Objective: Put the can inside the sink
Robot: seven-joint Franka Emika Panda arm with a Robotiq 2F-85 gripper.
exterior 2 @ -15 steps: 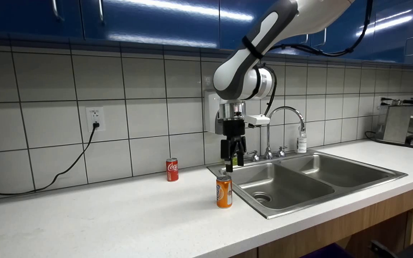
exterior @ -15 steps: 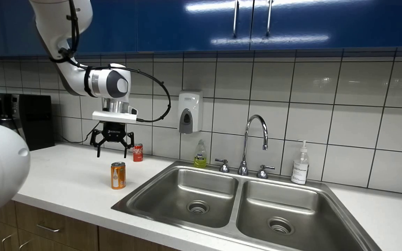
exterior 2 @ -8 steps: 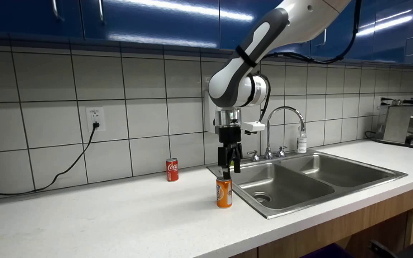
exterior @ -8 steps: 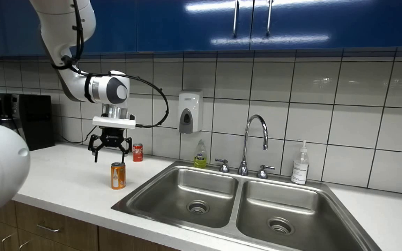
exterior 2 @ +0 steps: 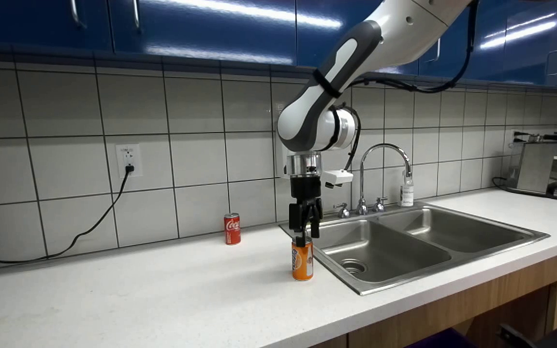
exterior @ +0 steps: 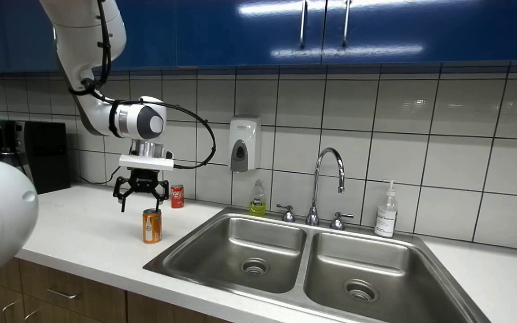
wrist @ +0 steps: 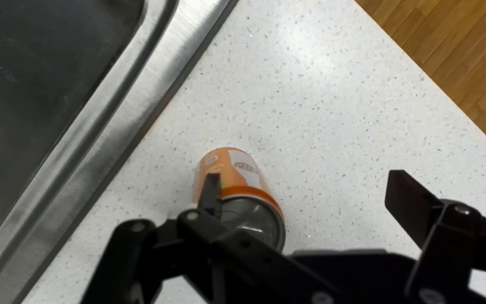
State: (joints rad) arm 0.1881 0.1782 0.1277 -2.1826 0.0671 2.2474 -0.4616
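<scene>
An orange can (exterior: 152, 229) stands upright on the counter beside the sink; it shows in an exterior view (exterior 2: 302, 267) too. A smaller-looking red can (exterior: 177, 197) stands near the wall, also in an exterior view (exterior 2: 232, 229). The steel double sink (exterior: 304, 264) is right of the orange can. My gripper (exterior: 140, 211) is open and points down at the height of the orange can's top. In the wrist view, the gripper (wrist: 305, 173) has its left finger (wrist: 211, 190) overlapping the orange can (wrist: 243, 166); the can is off-centre. Whether they touch, I cannot tell.
A faucet (exterior: 316, 179) rises behind the sink, between two handles. A green soap bottle (exterior: 257, 202) and a pump bottle (exterior: 386, 215) stand at the sink's back edge. A wall dispenser (exterior: 244, 143) hangs above. The sink rim (wrist: 141, 101) runs close beside the orange can.
My gripper has come down to the orange can's top and shifted slightly left in both exterior views. It stays open. The cans have not moved.
</scene>
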